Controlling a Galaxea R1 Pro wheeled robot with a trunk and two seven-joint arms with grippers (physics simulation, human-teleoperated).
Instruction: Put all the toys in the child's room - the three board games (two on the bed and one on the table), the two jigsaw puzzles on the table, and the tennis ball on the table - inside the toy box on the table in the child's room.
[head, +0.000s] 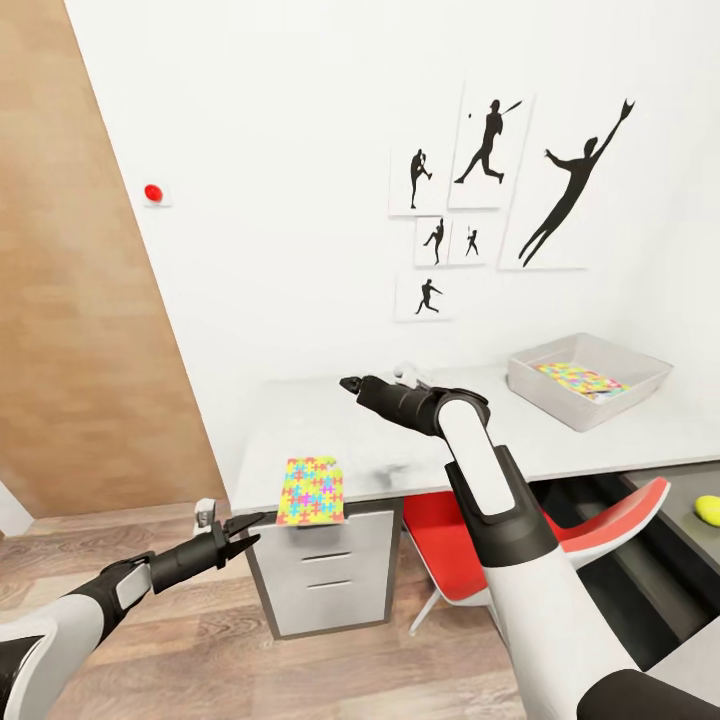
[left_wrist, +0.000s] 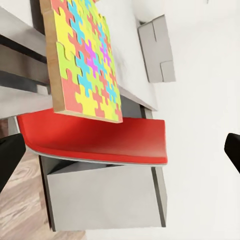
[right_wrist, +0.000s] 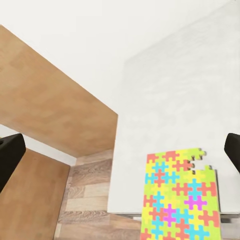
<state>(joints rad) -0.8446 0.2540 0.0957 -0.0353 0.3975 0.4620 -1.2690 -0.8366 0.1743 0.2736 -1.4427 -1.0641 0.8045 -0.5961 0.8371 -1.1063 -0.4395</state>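
One jigsaw puzzle lies on the table at its front left edge, slightly overhanging; it is also in the wrist views. A second jigsaw lies inside the toy box at the table's far right. The tennis ball rests on the lower dark section at the right. My left gripper hangs open, low and left of the overhanging puzzle. My right gripper is open above the tabletop behind that puzzle. The board games and the bed are out of view.
A red chair is tucked under the table, right of a grey drawer unit. A wood-panelled wall stands at the left. Baseball silhouette pictures hang on the white wall. Wood-plank floor lies below.
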